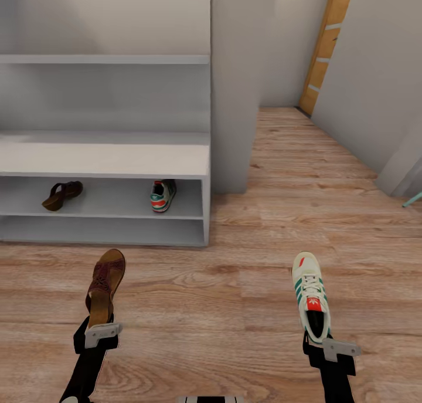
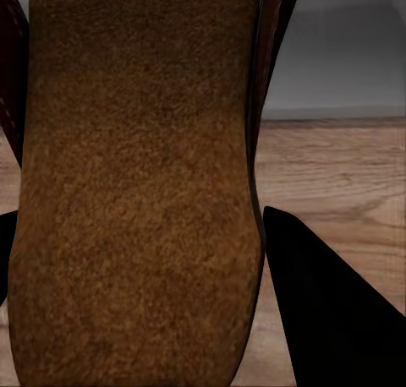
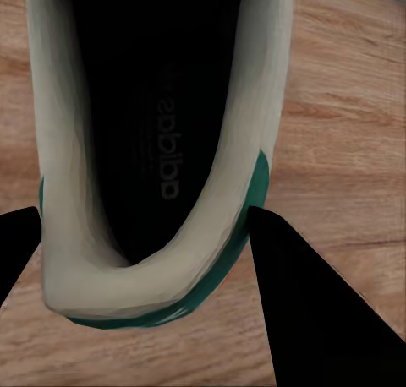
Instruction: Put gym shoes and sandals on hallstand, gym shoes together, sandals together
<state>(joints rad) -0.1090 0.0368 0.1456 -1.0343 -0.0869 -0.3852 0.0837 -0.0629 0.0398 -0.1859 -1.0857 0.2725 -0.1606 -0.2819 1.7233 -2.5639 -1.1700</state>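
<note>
My left gripper [image 1: 101,328] is shut on the heel of a maroon-brown sandal [image 1: 105,284], whose toe points at the hallstand [image 1: 105,156]. In the left wrist view its tan footbed [image 2: 135,193] lies between the dark fingers [image 2: 330,319]. On the other side, my right gripper [image 1: 319,339] is shut on the heel of a cream gym shoe [image 1: 310,294] with green stripes. The right wrist view looks into that shoe's heel opening [image 3: 152,150]. Another sandal [image 1: 61,195] lies at the left of the rack's upper open shelf. A second gym shoe [image 1: 163,195] sits at that shelf's right end.
Wood plank corridor floor [image 1: 223,297] stretches in front of the rack. A grey wall pillar [image 1: 234,98] stands right of the rack. Beyond it the corridor runs back to an orange door [image 1: 325,45]. The shelf stretch between the sandal and the shoe is bare.
</note>
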